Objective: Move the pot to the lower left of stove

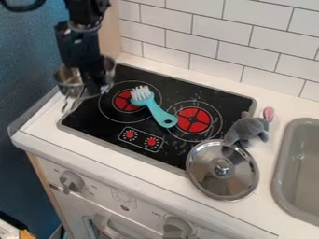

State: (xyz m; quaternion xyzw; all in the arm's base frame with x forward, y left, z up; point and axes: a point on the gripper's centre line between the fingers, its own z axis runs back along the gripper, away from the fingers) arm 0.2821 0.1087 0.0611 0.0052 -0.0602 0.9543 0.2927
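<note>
At the upper left, my black gripper (94, 87) hangs down over the back left corner of the stove (93, 114). The silver metal pot (68, 76) is at the same spot, showing on both sides of the gripper, which hides its middle. Thin metallic parts show just below the pot, beside the stove's left edge. Whether the pot rests on the surface or is held up, I cannot tell.
A turquoise brush (157, 110) lies across the stove between the two red burners. A metal lid (222, 170) overlaps the stove's front right corner, with a grey plush toy (248, 129) behind it. The sink (300, 175) is at the right; a tiled wall (211, 32) stands behind.
</note>
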